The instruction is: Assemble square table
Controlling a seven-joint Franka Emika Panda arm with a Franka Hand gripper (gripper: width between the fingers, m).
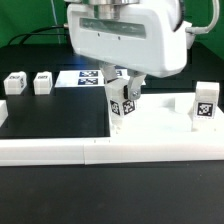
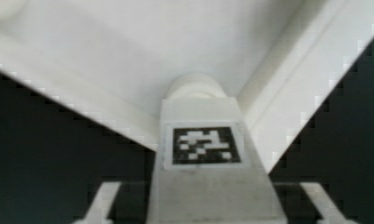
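My gripper (image 1: pixel 123 90) is shut on a short white leg post (image 1: pixel 122 101) with black-white tags and holds it slightly tilted over the left part of the white square slab (image 1: pixel 160 128). In the wrist view the post (image 2: pixel 205 130) runs out from between my gripper (image 2: pixel 205 205), its rounded tip over the slab (image 2: pixel 95 45) close to the raised rim (image 2: pixel 294 70). A second leg post (image 1: pixel 205 104) stands on the slab at the exterior view's right. Two more leg posts (image 1: pixel 15 83) (image 1: pixel 42 82) lie on the black table at the back left.
The marker board (image 1: pixel 85 76) lies flat behind the slab, partly hidden by my gripper. A long low white border wall (image 1: pixel 90 152) runs along the front. The black table surface (image 1: pixel 50 120) lies left of the slab.
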